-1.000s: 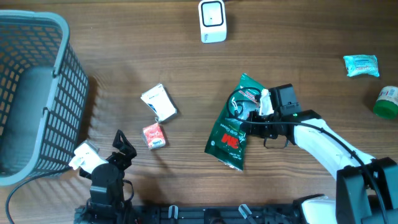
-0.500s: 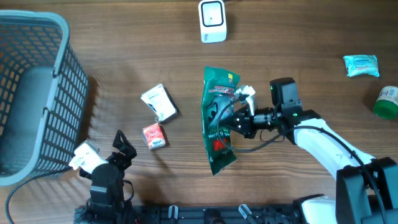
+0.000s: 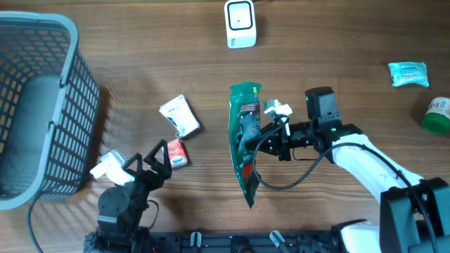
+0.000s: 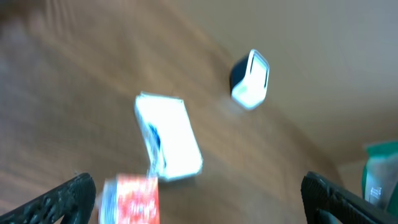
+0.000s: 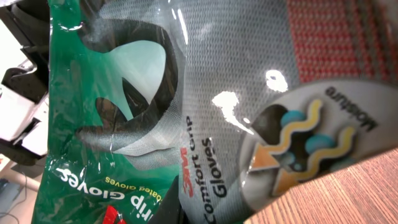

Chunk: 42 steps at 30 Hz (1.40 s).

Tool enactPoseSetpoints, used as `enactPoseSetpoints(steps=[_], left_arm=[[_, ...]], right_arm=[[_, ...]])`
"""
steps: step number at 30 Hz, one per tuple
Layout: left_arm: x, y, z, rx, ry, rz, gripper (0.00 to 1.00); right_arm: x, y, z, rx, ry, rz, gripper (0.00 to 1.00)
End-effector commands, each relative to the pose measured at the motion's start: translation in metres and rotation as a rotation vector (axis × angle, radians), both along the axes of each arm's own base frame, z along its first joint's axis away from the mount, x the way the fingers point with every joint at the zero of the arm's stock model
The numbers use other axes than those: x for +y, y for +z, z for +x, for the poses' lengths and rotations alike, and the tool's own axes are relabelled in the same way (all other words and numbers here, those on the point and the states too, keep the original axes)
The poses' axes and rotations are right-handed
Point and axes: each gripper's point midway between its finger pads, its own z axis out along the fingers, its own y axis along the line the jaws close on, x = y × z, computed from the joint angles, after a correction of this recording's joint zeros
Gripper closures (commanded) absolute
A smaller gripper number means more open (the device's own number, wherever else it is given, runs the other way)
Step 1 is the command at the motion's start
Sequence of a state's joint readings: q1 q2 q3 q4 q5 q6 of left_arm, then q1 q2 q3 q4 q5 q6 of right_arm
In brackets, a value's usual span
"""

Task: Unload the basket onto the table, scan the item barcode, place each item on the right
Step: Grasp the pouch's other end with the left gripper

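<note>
Near the middle of the table (image 3: 351, 42), my right gripper (image 3: 266, 135), clenched on the glove pack (image 3: 242, 140), has raised it from lying flat to edge-on. It hangs short of the scanner (image 3: 240, 23) at the far edge, so I judge presentation remains. Left gripper (image 3: 160, 156): released, empty.

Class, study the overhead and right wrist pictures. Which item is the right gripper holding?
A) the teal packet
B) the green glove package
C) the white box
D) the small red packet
B: the right gripper is shut on the green glove package, whose glove print fills the right wrist view.
</note>
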<state>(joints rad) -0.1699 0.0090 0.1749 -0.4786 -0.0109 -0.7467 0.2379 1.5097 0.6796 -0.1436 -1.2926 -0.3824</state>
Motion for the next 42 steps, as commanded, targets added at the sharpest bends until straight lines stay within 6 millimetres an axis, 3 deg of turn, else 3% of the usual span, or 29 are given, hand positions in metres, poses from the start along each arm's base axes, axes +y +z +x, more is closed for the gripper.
enactPoseSetpoints(steps=[1,2,3,6,7,8,9,13,16,19,24,30,33,35,39,41,42], left_arm=[[-0.026,-0.010,-0.009,0.054,-0.142,-0.066,0.17],[-0.034,-0.004,-0.010,0.043,-0.174,-0.120,0.01],[-0.043,0.005,-0.011,0.030,-0.207,-0.207,0.00],[-0.078,0.057,-0.022,-0.142,-0.447,-0.292,0.25],[-0.092,0.080,-0.032,-0.231,-0.562,-0.296,0.24],[-0.099,0.091,-0.040,-0.281,-0.633,-0.283,0.09],[-0.104,0.092,-0.045,-0.303,-0.676,-0.252,0.06],[-0.120,0.074,-0.060,-0.221,-0.819,-0.254,0.05],[-0.127,0.074,-0.063,-0.215,-0.885,-0.249,0.06],[-0.131,0.070,-0.059,-0.190,-0.917,-0.252,0.13],[-0.158,0.037,-0.060,0.000,-1.012,-0.289,0.11],[-0.200,-0.001,-0.043,0.157,-0.923,-0.287,0.11],[-0.208,-0.027,-0.038,0.237,-0.888,-0.269,0.23],[-0.213,-0.041,-0.033,0.278,-0.875,-0.275,0.25],[-0.223,-0.026,-0.016,0.156,-0.879,-0.297,0.32],[-0.225,-0.009,-0.010,0.066,-0.883,-0.305,0.59],[-0.225,-0.003,-0.009,0.033,-0.889,-0.298,0.80]], right_arm=[[0.001,0.003,0.003,0.017,-0.002,0.005,0.96],[0.001,0.003,0.004,0.027,-0.006,0.005,0.96],[0.001,0.003,0.005,0.035,-0.013,-0.001,0.95],[-0.001,-0.009,0.017,0.099,-0.099,-0.076,0.96],[-0.002,-0.012,0.020,0.113,-0.122,-0.099,0.96],[-0.003,-0.014,0.021,0.115,-0.130,-0.106,0.96],[-0.003,-0.014,0.021,0.124,-0.133,-0.106,0.94],[-0.003,-0.013,0.021,0.153,-0.141,-0.106,0.92],[-0.003,-0.013,0.021,0.153,-0.141,-0.106,0.92],[-0.003,-0.013,0.021,0.153,-0.141,-0.106,0.91],[-0.007,-0.024,0.031,0.220,-0.229,-0.168,0.88],[-0.011,-0.030,0.037,0.281,-0.289,-0.202,0.88],[-0.011,-0.031,0.037,0.295,-0.300,-0.207,0.88],[-0.011,-0.032,0.036,0.308,-0.302,-0.209,0.88],[-0.012,-0.033,0.035,0.318,-0.301,-0.214,0.88],[-0.012,-0.033,0.035,0.318,-0.301,-0.214,0.87],[-0.012,-0.033,0.035,0.318,-0.301,-0.214,0.85]])
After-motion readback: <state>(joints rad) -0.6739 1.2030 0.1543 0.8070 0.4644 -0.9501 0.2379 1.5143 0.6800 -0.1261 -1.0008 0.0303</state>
